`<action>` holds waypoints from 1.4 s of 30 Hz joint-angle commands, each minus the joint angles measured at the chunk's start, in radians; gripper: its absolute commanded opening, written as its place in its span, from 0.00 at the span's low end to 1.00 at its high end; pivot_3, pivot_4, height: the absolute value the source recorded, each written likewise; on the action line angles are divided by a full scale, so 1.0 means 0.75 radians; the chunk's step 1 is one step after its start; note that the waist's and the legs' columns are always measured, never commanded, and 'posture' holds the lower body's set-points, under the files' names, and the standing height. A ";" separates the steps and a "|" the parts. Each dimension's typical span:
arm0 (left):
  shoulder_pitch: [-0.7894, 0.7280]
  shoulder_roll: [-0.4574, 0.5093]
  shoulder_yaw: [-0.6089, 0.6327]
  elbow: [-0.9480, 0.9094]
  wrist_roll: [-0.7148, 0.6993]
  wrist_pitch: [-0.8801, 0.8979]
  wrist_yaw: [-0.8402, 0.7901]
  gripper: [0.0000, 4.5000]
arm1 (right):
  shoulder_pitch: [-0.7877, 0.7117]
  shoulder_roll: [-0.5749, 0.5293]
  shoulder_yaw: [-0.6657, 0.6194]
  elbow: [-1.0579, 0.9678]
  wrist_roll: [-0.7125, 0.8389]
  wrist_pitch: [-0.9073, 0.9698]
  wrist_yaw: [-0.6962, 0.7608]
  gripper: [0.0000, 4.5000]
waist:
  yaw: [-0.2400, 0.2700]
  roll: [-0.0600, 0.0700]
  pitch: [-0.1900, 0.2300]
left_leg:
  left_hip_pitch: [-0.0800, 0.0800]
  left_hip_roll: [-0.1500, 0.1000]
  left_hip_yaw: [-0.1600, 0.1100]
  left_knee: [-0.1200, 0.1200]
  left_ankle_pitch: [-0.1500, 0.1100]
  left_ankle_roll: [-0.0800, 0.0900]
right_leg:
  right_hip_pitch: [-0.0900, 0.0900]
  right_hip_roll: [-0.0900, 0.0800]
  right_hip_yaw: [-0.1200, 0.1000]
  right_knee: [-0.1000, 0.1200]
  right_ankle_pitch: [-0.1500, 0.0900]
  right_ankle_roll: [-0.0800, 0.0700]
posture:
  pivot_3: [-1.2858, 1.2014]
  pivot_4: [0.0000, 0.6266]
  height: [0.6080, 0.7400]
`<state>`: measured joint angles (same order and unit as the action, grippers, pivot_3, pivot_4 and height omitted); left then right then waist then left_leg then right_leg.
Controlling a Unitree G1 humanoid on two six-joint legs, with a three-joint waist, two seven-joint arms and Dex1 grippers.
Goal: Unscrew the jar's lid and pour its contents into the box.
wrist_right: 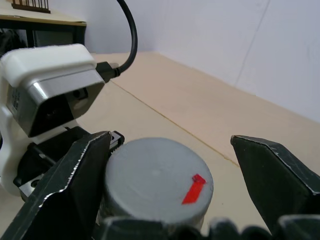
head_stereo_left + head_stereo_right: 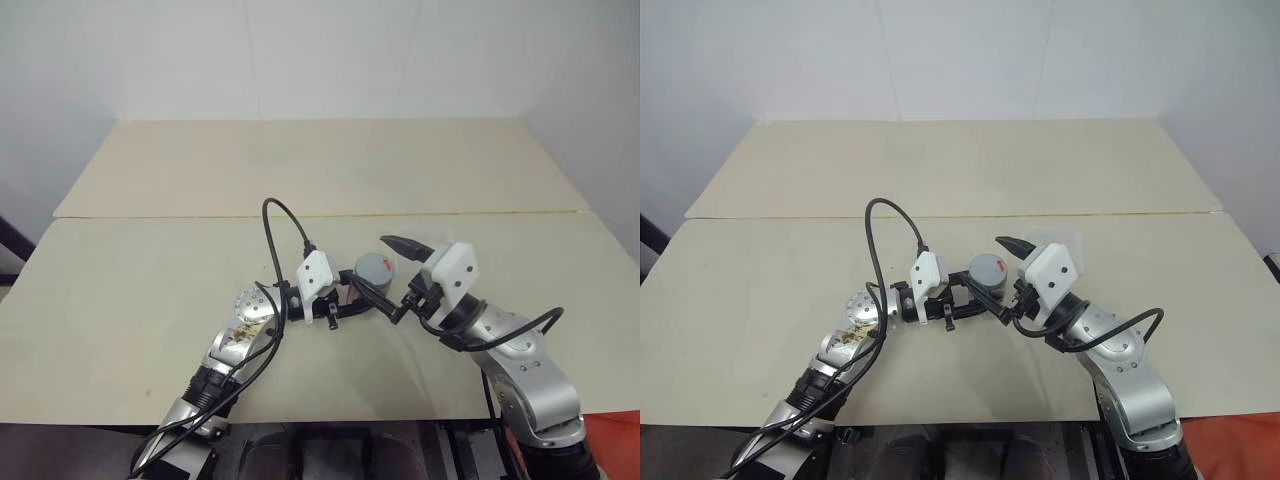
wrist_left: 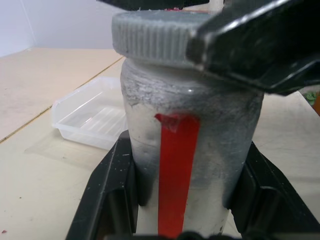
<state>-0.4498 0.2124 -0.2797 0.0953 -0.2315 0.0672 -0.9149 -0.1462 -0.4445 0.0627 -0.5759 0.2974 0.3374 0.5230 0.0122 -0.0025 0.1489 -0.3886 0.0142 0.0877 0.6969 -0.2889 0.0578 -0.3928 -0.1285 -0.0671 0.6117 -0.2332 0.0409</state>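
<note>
While the lid is not yet gripped, the step in hand looks like the start of unscrewing: one arm steadies the jar and the other lines up on its cap.

Furthest left, the left arm reaches in across the table, its wrist bent so the left gripper points level toward the right. Its two black fingers are clamped on the sides of the jar, holding it upright above the table, near the front middle, with the red strip of its label showing between them.

At the centre sits the grey ribbed lid, seated on the jar, a small red mark on its top.

To the right, the right gripper comes in from that side, angled forward and leftward and tipped slightly upward. Its jaws stand wide, one finger on each side of the lid, with a clear gap on one side.

Beyond the grippers, the clear box rests on the table.

Next, the right gripper would likely need to close squarely on the lid's ribbed edge and twist, while the left one keeps the jar from turning.
</note>
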 commanded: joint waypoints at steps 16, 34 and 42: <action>-0.025 0.025 0.017 0.001 0.005 -0.057 -0.028 0.43 | 0.207 -0.080 -0.267 -0.107 0.078 -0.065 0.034 0.98 | 0.000 0.000 0.000 | 0.000 0.000 0.000 0.000 0.000 0.000 | 0.000 0.000 0.000 0.000 0.000 0.000 | 0.52 0.24 1.00; -0.033 -0.003 0.016 0.028 0.015 -0.077 -0.037 0.43 | 0.261 -0.158 -0.315 -0.231 0.212 -0.015 0.129 0.98 | -0.001 0.000 0.000 | 0.001 0.000 0.000 0.000 -0.001 0.001 | 0.001 0.000 0.001 -0.001 0.000 0.000 | 0.52 0.24 1.00; -0.032 -0.013 0.014 0.019 0.017 -0.072 -0.039 0.43 | 0.120 -0.092 -0.124 -0.218 0.129 0.013 0.038 0.98 | 0.001 0.000 0.000 | 0.001 0.000 0.000 0.001 -0.001 0.002 | 0.001 0.000 0.002 -0.001 0.000 0.000 | 0.52 0.24 1.00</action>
<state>-0.4579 0.2079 -0.2709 0.1325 -0.2139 0.0267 -0.9429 -0.0410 -0.5169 -0.0359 -0.7226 0.4044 0.3504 0.5639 0.0127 -0.0026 0.1490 -0.3878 0.0141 0.0876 0.6973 -0.2896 0.0589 -0.3922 -0.1285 -0.0658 0.6112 -0.2333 0.0409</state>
